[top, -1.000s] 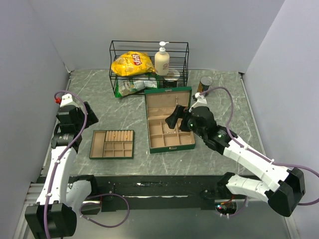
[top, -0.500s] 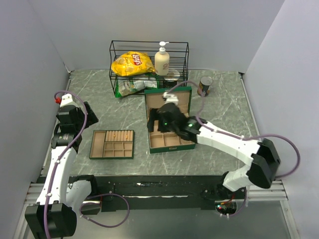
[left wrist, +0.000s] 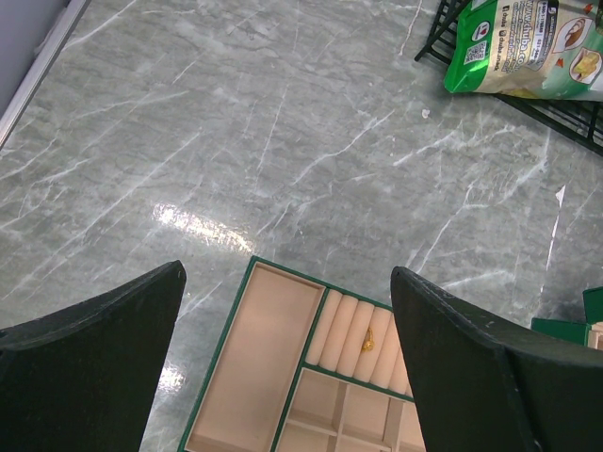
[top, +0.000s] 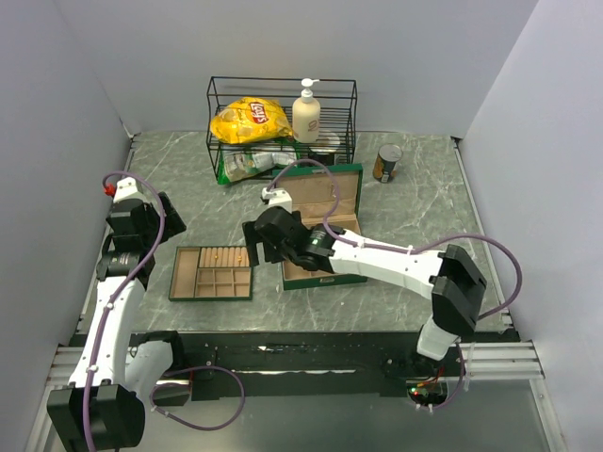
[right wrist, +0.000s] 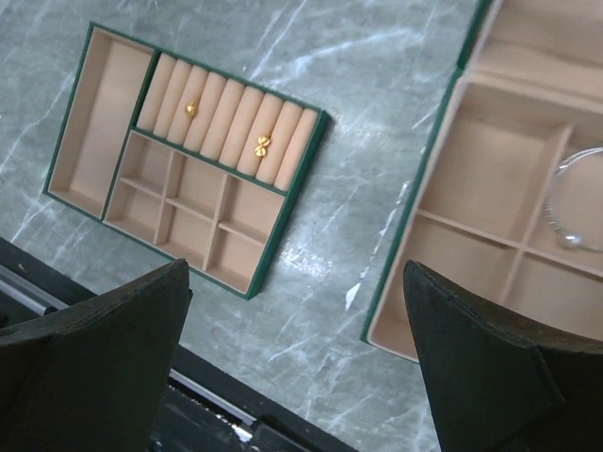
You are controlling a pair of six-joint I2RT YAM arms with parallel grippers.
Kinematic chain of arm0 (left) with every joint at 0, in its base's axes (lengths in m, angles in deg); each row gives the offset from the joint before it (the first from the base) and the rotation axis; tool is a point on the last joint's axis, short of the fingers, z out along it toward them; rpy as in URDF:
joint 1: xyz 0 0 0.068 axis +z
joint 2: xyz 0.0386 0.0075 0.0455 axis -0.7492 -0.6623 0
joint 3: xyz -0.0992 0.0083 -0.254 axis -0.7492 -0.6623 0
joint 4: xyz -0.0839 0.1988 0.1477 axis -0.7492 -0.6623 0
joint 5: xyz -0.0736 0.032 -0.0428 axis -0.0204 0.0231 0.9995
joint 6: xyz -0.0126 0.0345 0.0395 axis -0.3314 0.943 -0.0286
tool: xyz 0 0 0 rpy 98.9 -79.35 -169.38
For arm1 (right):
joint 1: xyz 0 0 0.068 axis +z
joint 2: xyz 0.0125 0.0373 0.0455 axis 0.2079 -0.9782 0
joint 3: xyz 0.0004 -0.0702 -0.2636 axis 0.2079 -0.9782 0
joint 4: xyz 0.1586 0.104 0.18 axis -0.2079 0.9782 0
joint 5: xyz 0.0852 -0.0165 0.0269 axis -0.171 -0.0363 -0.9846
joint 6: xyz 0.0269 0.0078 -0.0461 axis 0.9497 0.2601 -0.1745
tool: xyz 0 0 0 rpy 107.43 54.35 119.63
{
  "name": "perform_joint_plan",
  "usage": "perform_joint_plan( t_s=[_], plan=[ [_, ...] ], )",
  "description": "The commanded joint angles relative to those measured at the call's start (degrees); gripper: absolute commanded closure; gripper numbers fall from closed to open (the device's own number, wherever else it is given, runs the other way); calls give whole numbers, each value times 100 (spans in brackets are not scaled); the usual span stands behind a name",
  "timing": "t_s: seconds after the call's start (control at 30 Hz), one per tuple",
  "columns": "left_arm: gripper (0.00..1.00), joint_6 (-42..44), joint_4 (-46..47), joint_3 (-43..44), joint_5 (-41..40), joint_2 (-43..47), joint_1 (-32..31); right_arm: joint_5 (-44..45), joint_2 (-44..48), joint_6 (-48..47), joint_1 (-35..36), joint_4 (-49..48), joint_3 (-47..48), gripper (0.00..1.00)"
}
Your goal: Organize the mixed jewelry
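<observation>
Now, right gripper point(right wrist: 297, 268) wide open, empty, over table point(right wrist: 377, 94) between one tray point(right wrist: 89, 122) and one box point(right wrist: 490, 169), two gold pieces point(right wrist: 263, 143) on tray's ring rolls point(right wrist: 226, 122) to its left, one silvery bangle point(right wrist: 575, 212) in box to its right, left gripper point(left wrist: 287, 273) open, empty.

Grey marble table point(top: 207, 207): compartment tray point(top: 188, 268), open green box point(top: 344, 193), wire rack point(top: 283, 79), can point(top: 386, 162) (perhaps food)

2 gold pcs point(right wrist: 189, 108), 1 silver bangle point(right wrist: 570, 239), 1 tray point(right wrist: 94, 122), 1 box point(right wrist: 490, 179), 1 can point(top: 386, 162).
</observation>
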Motion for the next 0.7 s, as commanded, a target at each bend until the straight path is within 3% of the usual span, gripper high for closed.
perform_joint_plan(
  t_s=[0.0, 0.23, 0.67],
  plan=[
    [4, -60, 137, 171, -31, 117, 28, -399, -450, 282, -14, -10, 399, 0],
    [4, -52, 128, 171, -58, 109, 28, -883, -969, 740, -6, -71, 506, 14],
    [4, -43, 145, 162, -5, 117, 28, -875, -1839, 1364, -14, 367, 1024, 26]
  ],
)
